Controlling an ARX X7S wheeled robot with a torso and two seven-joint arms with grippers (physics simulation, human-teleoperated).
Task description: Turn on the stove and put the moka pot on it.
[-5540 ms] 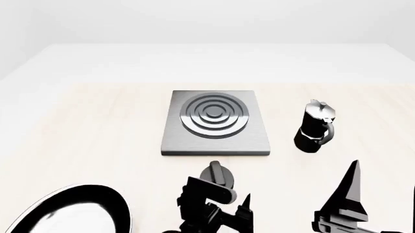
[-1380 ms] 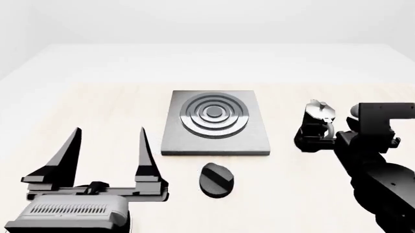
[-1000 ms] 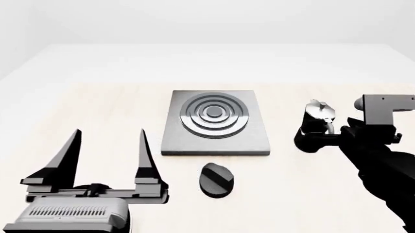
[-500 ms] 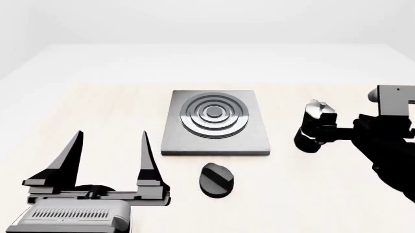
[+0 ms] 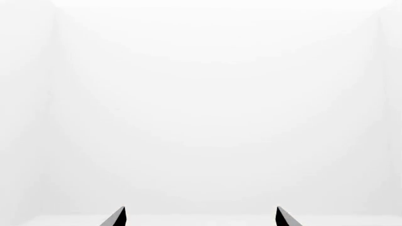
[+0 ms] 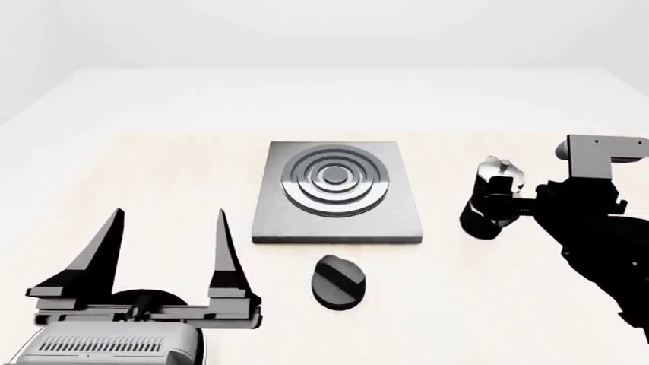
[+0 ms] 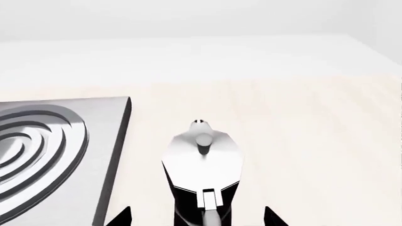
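Observation:
The stove (image 6: 335, 190), a grey square plate with dark rings, lies mid-table, and its edge shows in the right wrist view (image 7: 56, 155). Its round black knob (image 6: 339, 281) sits apart, just in front of it. Right of the plate stands the moka pot (image 6: 490, 199), upright, with its silver lid (image 7: 202, 153) facing the wrist camera. My right gripper (image 6: 504, 204) is at the pot's handle side, open (image 7: 196, 217), one fingertip on each side of the handle. My left gripper (image 6: 169, 216) hangs open at the front left, holding nothing (image 5: 199, 217).
The pale wooden table (image 6: 152, 167) stretches left of the stove and behind it. My right arm (image 6: 598, 236) fills the right edge of the head view. The left wrist view shows only white background.
My right arm has shifted a little to the left, closer onto the pot's handle. The left gripper has drifted slightly left and down. The pot, stove and knob have not moved.

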